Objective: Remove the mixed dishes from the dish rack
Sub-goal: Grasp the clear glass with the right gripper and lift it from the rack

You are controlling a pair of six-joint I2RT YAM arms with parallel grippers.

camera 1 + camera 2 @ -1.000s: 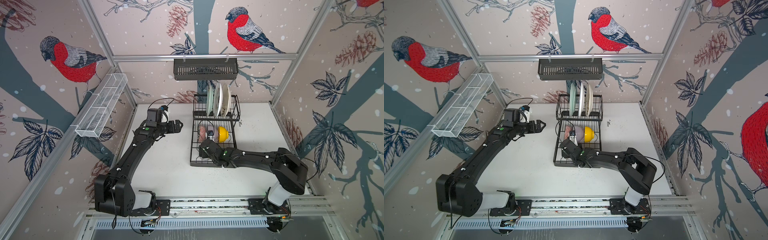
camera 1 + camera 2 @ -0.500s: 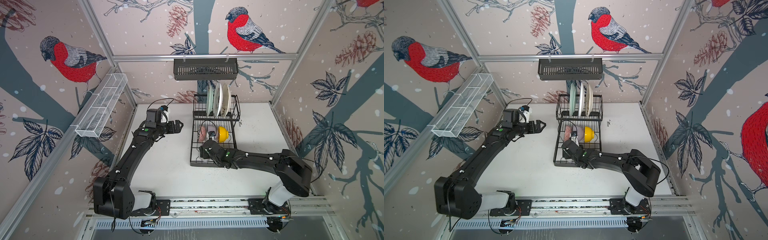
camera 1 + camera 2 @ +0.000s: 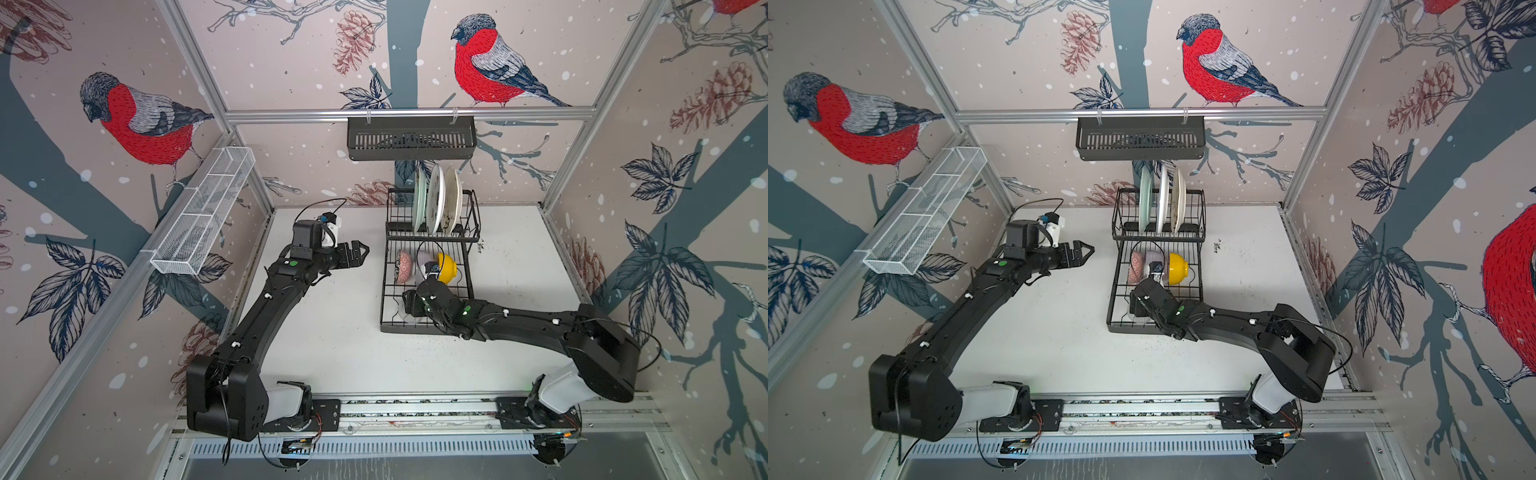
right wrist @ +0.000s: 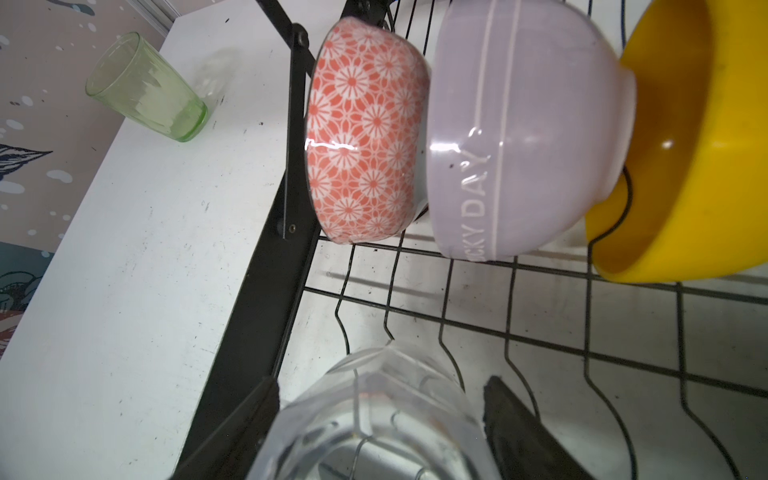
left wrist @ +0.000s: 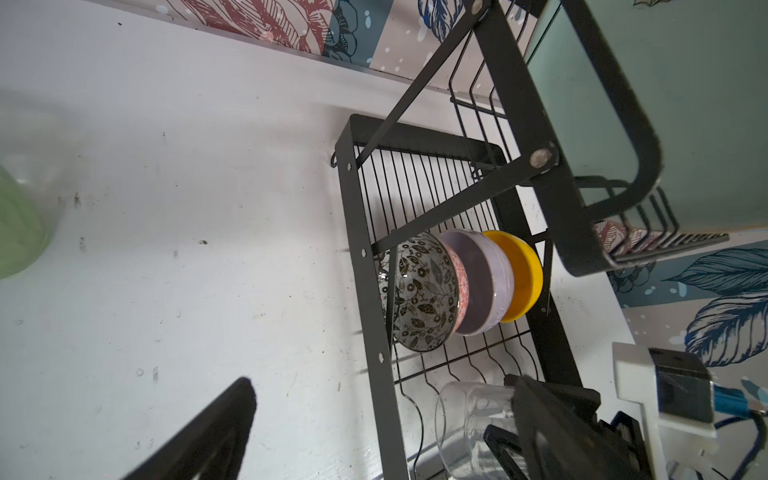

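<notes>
Right gripper reaches low into the flat lower tray of the dish rack, its two dark fingers set on either side of the clear glass, which lies on its side on the wire grid. Whether the pads already press the glass cannot be told; the jaws stand about as wide as the glass, which suggests a grasp in progress and not yet a lift. Coming in along the tray keeps the arm clear of the four bowls standing on edge just behind: dark leaf-patterned, pink patterned, lilac and yellow, leaning one against the next.

Left gripper hovers over the tabletop beside the rack, jaws spread and empty, probably waiting its turn. The green glass already stands upright on the tabletop, well apart from the rack. Three plates remain upright in the raised slotted tier.
</notes>
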